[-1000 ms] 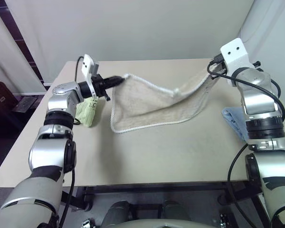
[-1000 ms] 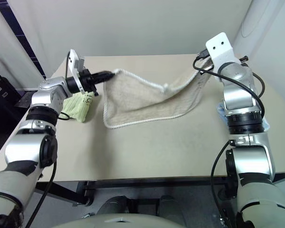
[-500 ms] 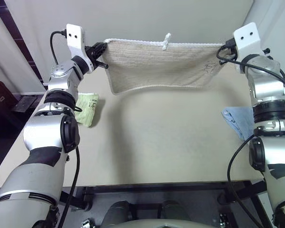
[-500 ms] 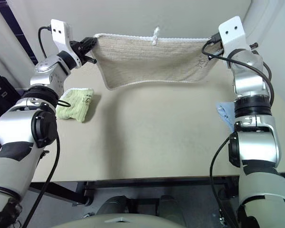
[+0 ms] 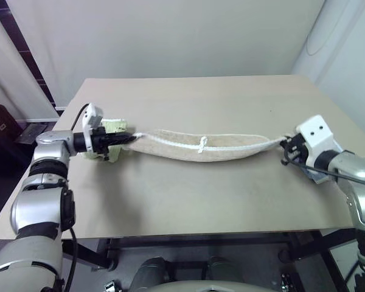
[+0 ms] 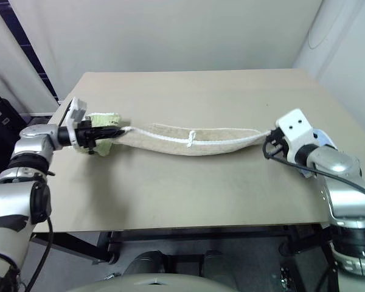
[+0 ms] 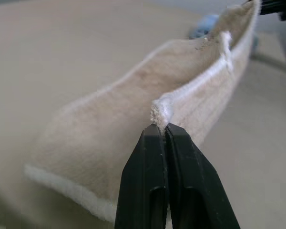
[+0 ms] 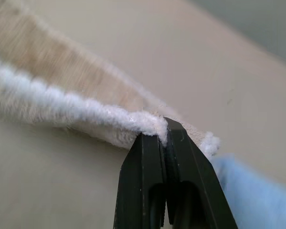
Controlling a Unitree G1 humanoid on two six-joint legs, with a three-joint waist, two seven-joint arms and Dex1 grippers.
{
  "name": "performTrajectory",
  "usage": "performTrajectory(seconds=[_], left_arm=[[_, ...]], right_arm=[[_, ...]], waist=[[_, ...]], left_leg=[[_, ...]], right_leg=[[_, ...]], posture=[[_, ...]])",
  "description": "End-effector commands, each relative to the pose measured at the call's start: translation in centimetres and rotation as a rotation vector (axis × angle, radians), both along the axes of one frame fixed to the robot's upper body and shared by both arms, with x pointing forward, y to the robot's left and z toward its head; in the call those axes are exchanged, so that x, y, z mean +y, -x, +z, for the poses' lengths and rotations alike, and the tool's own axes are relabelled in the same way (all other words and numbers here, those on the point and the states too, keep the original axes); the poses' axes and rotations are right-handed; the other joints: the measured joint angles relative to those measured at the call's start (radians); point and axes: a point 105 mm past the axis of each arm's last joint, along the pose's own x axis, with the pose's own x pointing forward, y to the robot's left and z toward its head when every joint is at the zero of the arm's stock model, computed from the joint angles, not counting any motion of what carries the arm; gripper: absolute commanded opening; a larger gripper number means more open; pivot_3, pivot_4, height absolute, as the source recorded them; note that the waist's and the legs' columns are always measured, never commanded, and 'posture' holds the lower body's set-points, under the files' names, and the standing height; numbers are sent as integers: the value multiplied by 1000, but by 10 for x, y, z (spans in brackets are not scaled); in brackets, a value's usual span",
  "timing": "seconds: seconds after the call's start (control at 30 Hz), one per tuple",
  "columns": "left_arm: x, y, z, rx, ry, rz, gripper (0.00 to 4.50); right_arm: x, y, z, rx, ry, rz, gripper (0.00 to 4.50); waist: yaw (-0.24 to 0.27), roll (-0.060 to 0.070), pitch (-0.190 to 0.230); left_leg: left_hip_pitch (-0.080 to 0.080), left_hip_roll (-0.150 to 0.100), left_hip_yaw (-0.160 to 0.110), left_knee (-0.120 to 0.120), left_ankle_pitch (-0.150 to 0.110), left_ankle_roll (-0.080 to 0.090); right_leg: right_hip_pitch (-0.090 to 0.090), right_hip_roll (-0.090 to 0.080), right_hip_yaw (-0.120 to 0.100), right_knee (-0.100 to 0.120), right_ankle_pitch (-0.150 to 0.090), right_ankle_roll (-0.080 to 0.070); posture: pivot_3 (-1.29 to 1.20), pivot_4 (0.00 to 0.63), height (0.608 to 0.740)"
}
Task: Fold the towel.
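Towel stretched across the desk, one corner in each pair of jaws.

The towel (image 5: pixel 201 146) lay as a long band across the desk's (image 5: pixel 188 194) middle. The left gripper (image 5: pixel 123 139) near the left edge and the right gripper (image 5: pixel 285 148) near the right edge were clamped tight on opposite corners, apparently keeping the fold line straight. A green cloth (image 6: pixel 97 141) sat beside the left jaws.

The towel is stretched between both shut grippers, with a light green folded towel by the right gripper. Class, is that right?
Not quite. The towel is stretched between the shut left gripper and right gripper, but the left eye view shows the light green folded towel by the left gripper.
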Motion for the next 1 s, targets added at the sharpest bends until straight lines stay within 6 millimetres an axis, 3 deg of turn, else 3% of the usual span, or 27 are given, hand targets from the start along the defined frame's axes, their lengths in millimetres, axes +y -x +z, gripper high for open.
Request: performTrajectory(seconds=[0.03, 0.37, 0.53, 0.73, 0.83, 1.0], left_arm=[[8, 11, 9, -4, -8, -23, 43], [30, 68, -13, 147, -100, -77, 43], [40, 89, -14, 177, -130, -95, 43], [54, 99, -5, 189, -140, -63, 43], [50, 91, -6, 184, -101, -38, 43], [39, 57, -11, 156, 1, 66, 43]], right_arm=[[5, 26, 15, -4, 36, 90, 0], [-10, 89, -16, 183, 69, 160, 0], [-10, 113, -14, 199, 64, 224, 0], [-15, 139, -10, 243, 69, 287, 0], [-8, 130, -14, 228, 31, 328, 0], [-12, 86, -33, 188, -27, 236, 0]], waist=[[1, 0, 0], [4, -1, 0], [11, -1, -1], [28, -1, -1], [29, -1, -1], [29, -1, -1]], left_leg=[[0, 0, 0, 0, 0, 0], [8, 1, 0, -2, 0, 0], [15, 1, 0, -6, -1, 0], [19, 1, 1, -12, -1, 0], [20, 1, 1, -13, -1, 0], [21, 1, 2, -13, -1, 0]], right_leg=[[0, 0, 0, 0, 0, 0], [10, 0, 0, -5, -1, -2], [15, 0, 0, -13, 0, -2], [17, -1, 0, -17, 0, -2], [17, -1, 0, -18, 0, -2], [19, -4, -4, -24, 5, -5]], posture=[[0, 0, 720], [0, 0, 720], [0, 0, 720], [0, 0, 720], [0, 0, 720], [0, 0, 720]])
